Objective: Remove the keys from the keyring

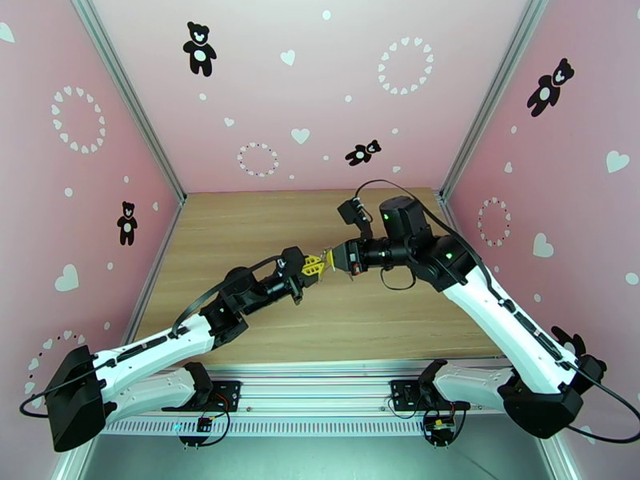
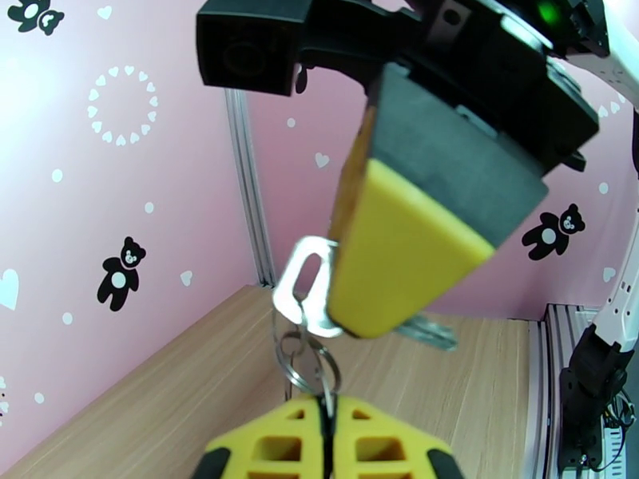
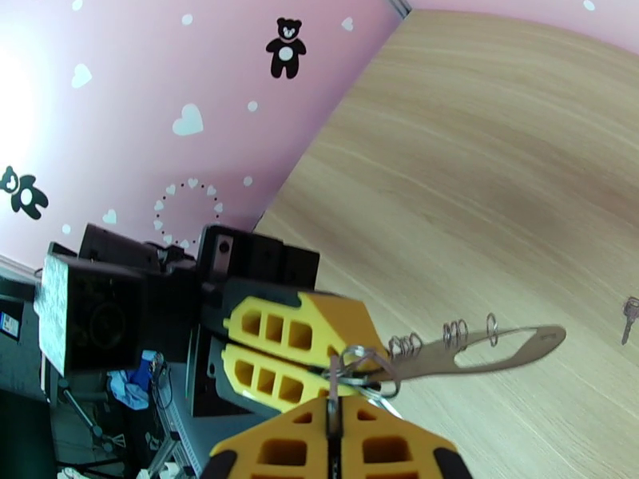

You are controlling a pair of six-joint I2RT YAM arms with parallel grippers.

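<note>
The left gripper [image 2: 327, 413] has its yellow jaws pressed fully together on a small wire ring of the keyring [image 2: 306, 287], and the ring rises out of the slit between them. Just beyond those jaws the right gripper [image 3: 331, 417] comes in from the opposite side. Its jaws are likewise closed tight, clamping a thin piece on a ring of the keyring, so both arms hold the one item tip to tip in the air above the wooden surface [image 1: 240, 226]. In the right wrist view, the loop runs out sideways past the right jaws as a flat slotted strip with several small wire rings threaded on it, clear of the surface. In the left wrist view, a hooked end of the loop shows on one side of the right gripper and a narrow silvery tip pokes out on its other side. Whether that tip is a key or the loop's far end cannot be told. One small dark key [image 3: 629, 317] lies flat on the surface, well apart from both sets of jaws, out past the free end of the loop. Pink walls [image 1: 336, 122] printed with bears and hearts stand behind.
</note>
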